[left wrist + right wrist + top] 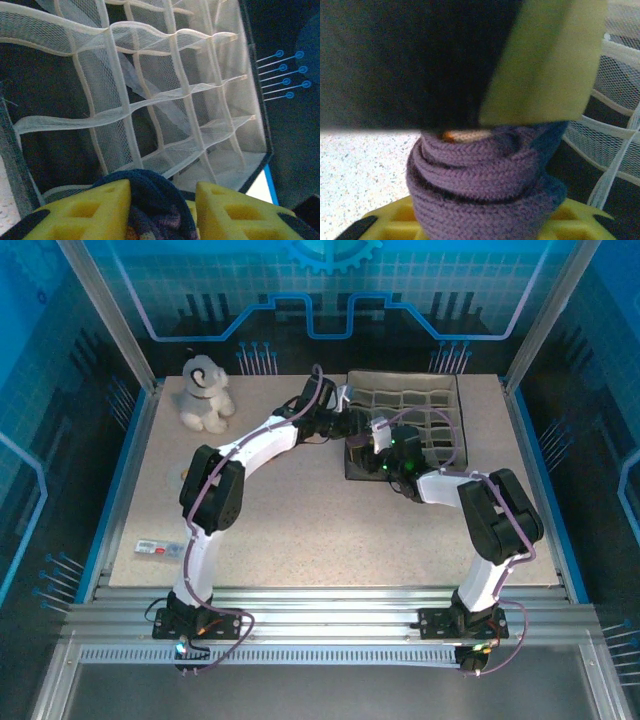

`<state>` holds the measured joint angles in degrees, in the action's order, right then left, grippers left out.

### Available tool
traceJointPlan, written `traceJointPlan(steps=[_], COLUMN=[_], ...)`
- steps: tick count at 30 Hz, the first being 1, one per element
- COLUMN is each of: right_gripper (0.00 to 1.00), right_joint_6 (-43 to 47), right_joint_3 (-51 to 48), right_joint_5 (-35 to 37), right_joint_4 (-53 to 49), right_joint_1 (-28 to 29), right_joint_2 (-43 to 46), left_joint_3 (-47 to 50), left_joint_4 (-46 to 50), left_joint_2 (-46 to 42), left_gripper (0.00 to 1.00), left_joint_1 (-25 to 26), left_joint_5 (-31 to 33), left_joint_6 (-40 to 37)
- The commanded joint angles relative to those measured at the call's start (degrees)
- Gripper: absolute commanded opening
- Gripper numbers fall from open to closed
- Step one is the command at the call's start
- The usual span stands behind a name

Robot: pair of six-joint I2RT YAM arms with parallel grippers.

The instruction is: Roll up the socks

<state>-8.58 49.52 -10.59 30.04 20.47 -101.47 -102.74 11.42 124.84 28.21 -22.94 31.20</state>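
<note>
The left gripper [162, 192] is clamping down on the purple knit socks [150, 202], which are wound into a thick roll with navy yarn showing along one edge. The roll is filling the space between its two yellow foam fingers [95, 212] and pressing against both. From the right wrist view, one of those fingers is bearing on the top of the roll as a pale yellow-green pad [545, 60], and a sliver of orange and tan knit is peeking out just beneath it.

The right gripper [480, 222] is sitting under the same roll, with its yellow fingers showing on either side of the roll's base. The socks are hiding the gap, so I cannot tell whether its jaws are squeezing or standing loose.

Both arms are reaching across the speckled beige counter [330, 530] and meeting at the near left corner of a dark fabric organizer with white mesh dividers [440, 405]. The roll is hanging there, at that edge, with the mesh cells lying just beyond it.

A grey plush toy [205, 395] is sitting at the far left of the counter, well apart from the arms, and a small white card [160, 547] is lying near the left arm's base.
</note>
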Motion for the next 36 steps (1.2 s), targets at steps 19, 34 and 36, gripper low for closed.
traceJointPlan(steps=[19,34,36], right_gripper=[0.65,0.67,0.67], right_joint_6=[-4.72,-7.21,-7.95], right_joint_3=[6.74,6.01,5.34], right_joint_5=[-6.41,-7.62,-6.51], right_joint_4=[-14.21,-20.68,-21.17], right_joint_1=[-3.73,-8.21,-9.13], right_joint_2=[5.60,13.02,14.70], left_joint_3=[1.18,1.02,0.54], left_joint_4=[8.30,9.97,11.27], left_joint_2=[-0.18,-2.27,-2.23], left_gripper=[0.26,0.27,0.27], left_joint_1=[1.13,1.72,2.32], left_joint_5=[-0.06,-0.53,-0.15], left_joint_6=[-6.11,-8.36,-9.39])
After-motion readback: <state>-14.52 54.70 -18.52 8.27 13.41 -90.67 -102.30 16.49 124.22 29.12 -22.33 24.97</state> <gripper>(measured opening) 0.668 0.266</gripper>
